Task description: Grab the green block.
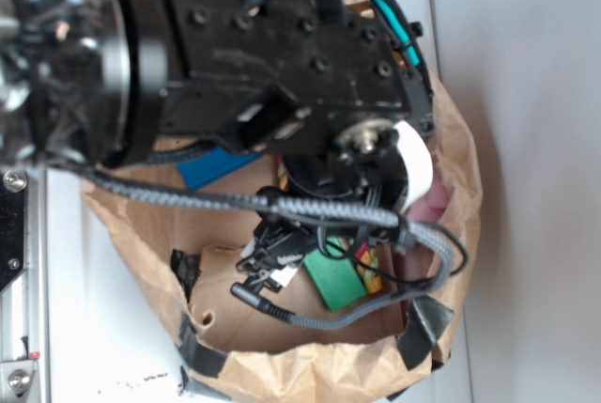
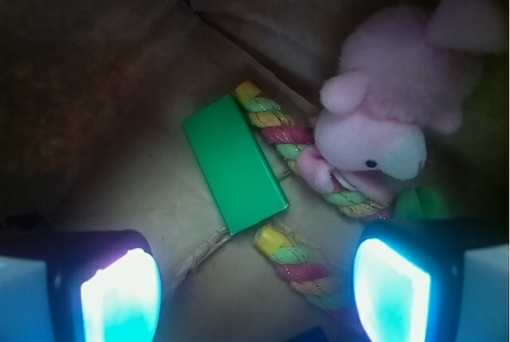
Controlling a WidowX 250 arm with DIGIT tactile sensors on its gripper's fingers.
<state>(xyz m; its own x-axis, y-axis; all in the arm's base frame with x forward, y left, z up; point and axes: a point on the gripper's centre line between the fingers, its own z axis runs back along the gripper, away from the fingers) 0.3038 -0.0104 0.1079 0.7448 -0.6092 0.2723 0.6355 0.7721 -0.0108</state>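
The green block [image 2: 233, 163] lies flat on the floor of a brown paper bag, a smooth rectangular slab set at an angle; in the exterior view the green block [image 1: 336, 280] shows just below the arm. My gripper [image 2: 256, 292] hangs over the bag floor, open, with nothing between its two glowing pads [image 2: 119, 298]. The block sits ahead of the fingertips, apart from them. In the exterior view the gripper [image 1: 268, 267] is mostly hidden by the arm and cables.
A pink plush toy [image 2: 390, 111] lies right of the block on a multicoloured braided rope [image 2: 299, 262] that curls beside the block. A blue block [image 1: 214, 166] rests further in. The paper bag walls [image 1: 310, 365] close in all round.
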